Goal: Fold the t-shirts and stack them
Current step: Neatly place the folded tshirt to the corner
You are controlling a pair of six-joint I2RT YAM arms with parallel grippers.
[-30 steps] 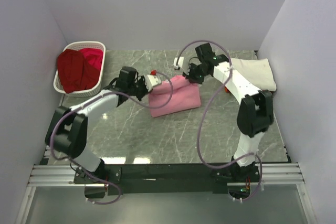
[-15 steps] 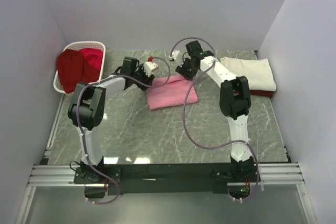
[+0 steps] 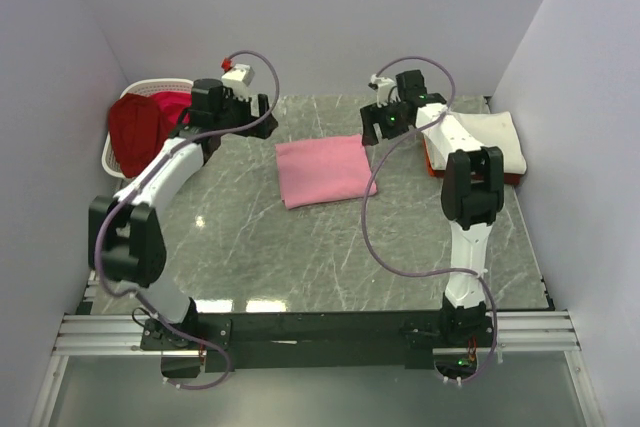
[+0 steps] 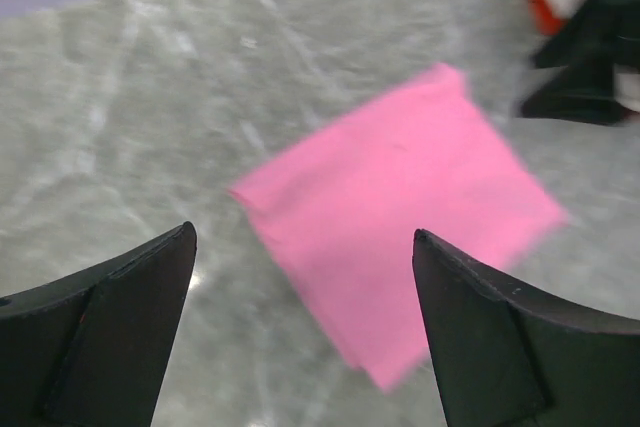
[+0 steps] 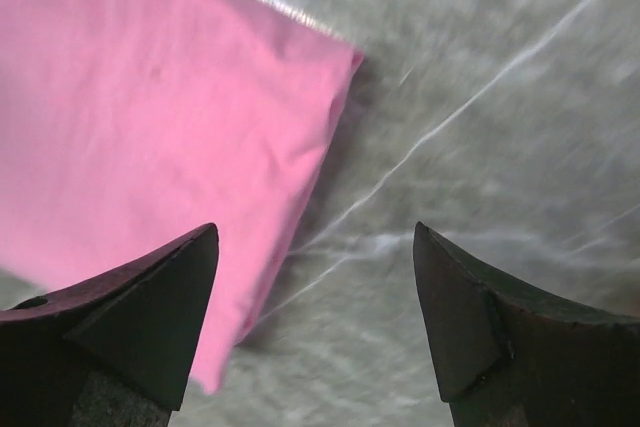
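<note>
A pink t-shirt (image 3: 325,170) lies folded flat on the marble table, free of both grippers. In the left wrist view the pink t-shirt (image 4: 400,237) fills the space below my left gripper (image 4: 303,237), which is open and empty above it. The right wrist view shows the pink t-shirt (image 5: 150,117) ending beside my right gripper (image 5: 315,232), open over bare marble. From above, the left gripper (image 3: 250,112) hovers behind the shirt's left side and the right gripper (image 3: 381,130) behind its right corner. A folded cream-white t-shirt (image 3: 488,137) lies on an orange-red one (image 3: 431,162) at the right. Dark red t-shirts (image 3: 145,132) fill the basket.
The white slatted basket (image 3: 172,82) stands at the back left against the wall. Lilac walls close in the table on three sides. The table's marble top (image 3: 330,247) stretches in front of the pink shirt. Purple cables loop from both arms.
Both grippers have opened and let go of the pink t-shirt, then the left lifted back toward the rear wall and the right moved lower and to the right. The shirt now lies flat, folded over.
</note>
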